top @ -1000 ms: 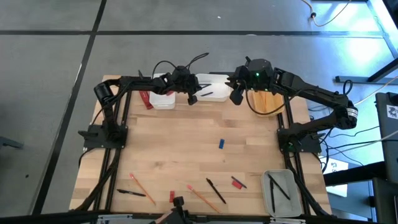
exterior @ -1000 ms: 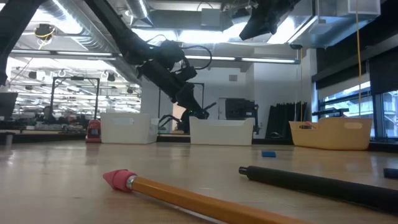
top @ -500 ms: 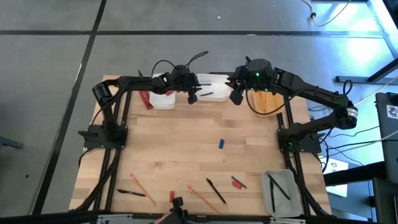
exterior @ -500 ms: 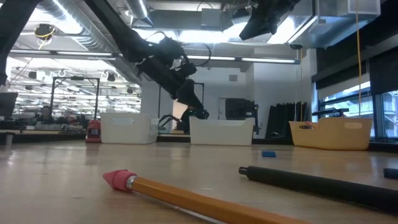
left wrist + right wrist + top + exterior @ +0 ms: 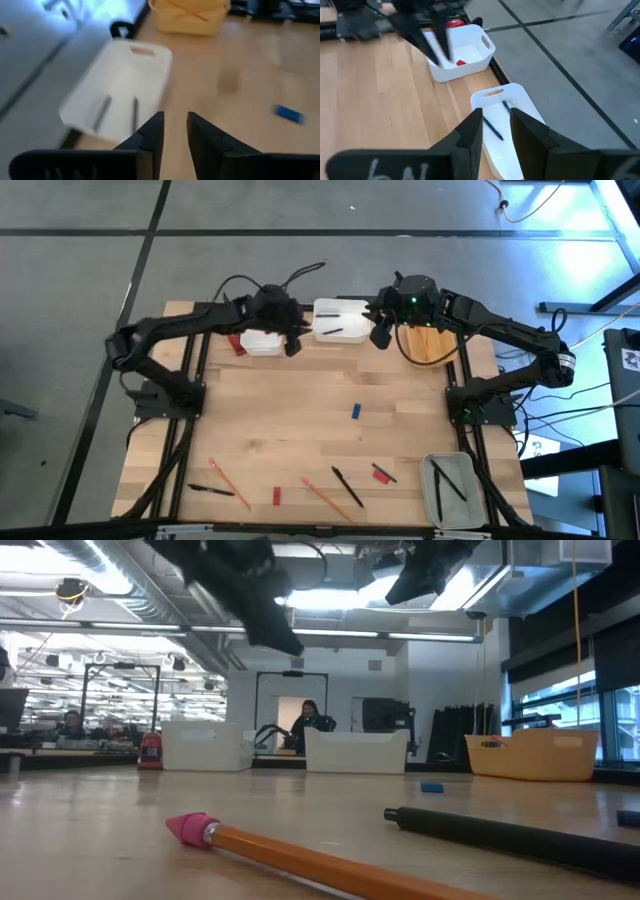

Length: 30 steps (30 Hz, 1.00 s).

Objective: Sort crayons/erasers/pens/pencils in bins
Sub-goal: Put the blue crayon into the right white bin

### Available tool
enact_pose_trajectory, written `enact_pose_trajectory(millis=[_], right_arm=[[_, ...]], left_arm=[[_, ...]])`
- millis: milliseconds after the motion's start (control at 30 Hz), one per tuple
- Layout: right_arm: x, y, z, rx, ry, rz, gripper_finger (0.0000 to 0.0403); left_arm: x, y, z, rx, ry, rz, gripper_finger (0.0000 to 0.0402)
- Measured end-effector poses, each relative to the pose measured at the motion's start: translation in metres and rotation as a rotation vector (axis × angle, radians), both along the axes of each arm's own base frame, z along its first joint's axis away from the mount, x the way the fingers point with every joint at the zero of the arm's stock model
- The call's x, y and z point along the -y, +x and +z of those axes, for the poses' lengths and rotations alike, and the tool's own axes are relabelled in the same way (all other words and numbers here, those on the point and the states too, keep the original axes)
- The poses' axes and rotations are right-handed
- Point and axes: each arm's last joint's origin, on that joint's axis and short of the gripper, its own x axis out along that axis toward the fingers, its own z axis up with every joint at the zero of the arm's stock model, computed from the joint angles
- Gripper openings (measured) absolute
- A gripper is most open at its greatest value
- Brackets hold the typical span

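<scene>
Left claw [image 5: 292, 346] empty, slightly parted, beside white bins [image 5: 340, 321], right claw [image 5: 380, 337] likewise, blue eraser [image 5: 356, 411] mid-table.

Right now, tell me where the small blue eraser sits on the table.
In the high view the blue eraser lies alone on bare wood right of the table's middle, nearer than the white bins and beyond the red eraser.

Two matte-black jointed arms trail looping black cables; the right arm's wrist [image 5: 412, 298] seemingly carries a small green light.
</scene>
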Motion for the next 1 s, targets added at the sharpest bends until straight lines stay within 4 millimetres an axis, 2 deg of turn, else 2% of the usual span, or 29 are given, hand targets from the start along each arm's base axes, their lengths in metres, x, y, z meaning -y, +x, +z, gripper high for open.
enact_pose_trajectory(millis=[200, 467, 700, 1000], right_arm=[[-0.005, 0.002, 0.0, -0.001, 0.009, 0.049, 0.0101], [-0.023, 0.006, -0.005, -0.035, 0.071, 0.185, 0.0101], [-0.062, 0.012, -0.008, -0.071, 0.129, 0.3, 0.0101], [-0.11, 0.014, -0.01, -0.06, 0.349, 0.313, 0.0101]], left_arm=[[0.041, -0.035, 0.019, -0.105, -0.202, 0.057, 0.0073], [0.084, -0.071, 0.02, -0.323, -0.445, 0.205, 0.0074], [0.114, -0.083, 0.014, -0.51, -0.502, 0.212, 0.0076], [0.144, -0.081, 0.013, -0.523, -0.466, 0.176, 0.0076]])
